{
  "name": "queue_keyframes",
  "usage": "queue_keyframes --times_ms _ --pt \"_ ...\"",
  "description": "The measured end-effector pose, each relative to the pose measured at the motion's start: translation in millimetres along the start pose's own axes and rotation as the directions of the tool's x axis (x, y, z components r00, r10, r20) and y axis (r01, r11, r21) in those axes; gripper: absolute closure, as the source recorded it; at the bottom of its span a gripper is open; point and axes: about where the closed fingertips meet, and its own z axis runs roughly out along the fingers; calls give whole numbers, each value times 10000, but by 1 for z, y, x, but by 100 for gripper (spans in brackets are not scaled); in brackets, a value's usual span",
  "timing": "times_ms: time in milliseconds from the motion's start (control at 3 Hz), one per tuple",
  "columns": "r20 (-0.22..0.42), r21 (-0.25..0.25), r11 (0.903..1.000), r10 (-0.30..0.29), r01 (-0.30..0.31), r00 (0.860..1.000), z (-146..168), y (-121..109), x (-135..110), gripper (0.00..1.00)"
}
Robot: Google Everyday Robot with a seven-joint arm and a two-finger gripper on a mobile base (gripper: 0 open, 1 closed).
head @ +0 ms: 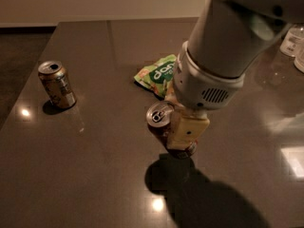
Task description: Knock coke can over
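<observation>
The coke can (159, 127), dark red with a silver top and pull tab, is near the middle of the dark table (95, 165). It leans with its top toward the upper left and its base seems lifted off the surface, its shadow lying just below it. My gripper (176, 127) comes down from the upper right and is shut on the can. One tan finger (188, 132) lies across the can's right side; the other is mostly hidden behind it.
A tan-gold can (57, 84) stands upright at the left. A green snack bag (156, 74) lies just behind the gripper. Clear containers (293, 42) stand at the far right edge. The arm's shadow covers the table's front right.
</observation>
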Motion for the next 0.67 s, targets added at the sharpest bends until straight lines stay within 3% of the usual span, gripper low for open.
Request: queue_keyframes --times_ms 333,667 --pt "-1305 -265 9996 -113 79 9914 10 -10 20 100" --pt "-2350 -350 9994 -76 -6 9720 22 -21 39 76"
